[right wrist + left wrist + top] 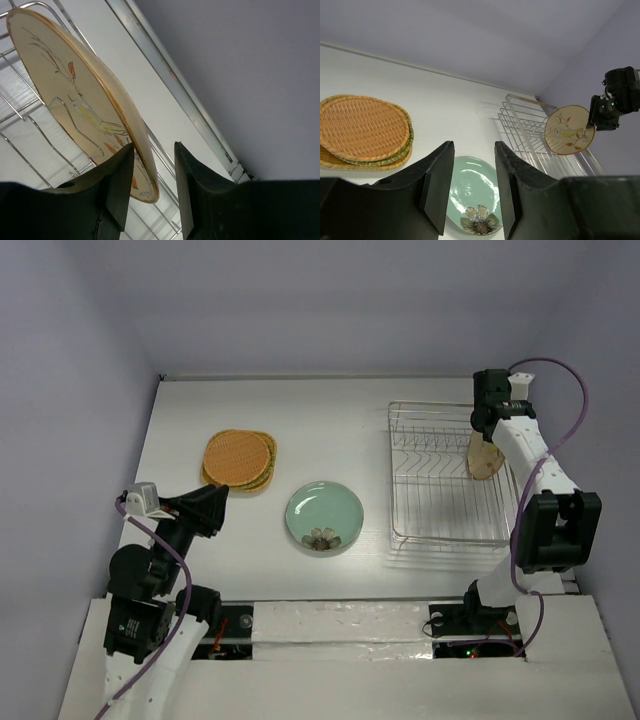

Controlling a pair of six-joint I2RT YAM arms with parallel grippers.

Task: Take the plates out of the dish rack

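Observation:
The silver wire dish rack [440, 510] stands at the right. One beige floral plate [486, 460] stands upright in its far right corner. My right gripper [487, 434] is over it, jaws open and straddling the plate's rim [142, 150]; the left finger lies against the plate's face and there is a gap to the right finger. The pale green flower plate [324, 515] lies flat mid-table. Three orange woven plates [239, 460] are stacked at the left. My left gripper [215, 502] is open and empty, hovering near the table's left edge, in front of the stack [362, 127].
The rest of the rack [530, 135] holds no other plates, only upright prongs. Lavender walls enclose the table on the left, back and right; the right wall runs close beside the rack [170, 75].

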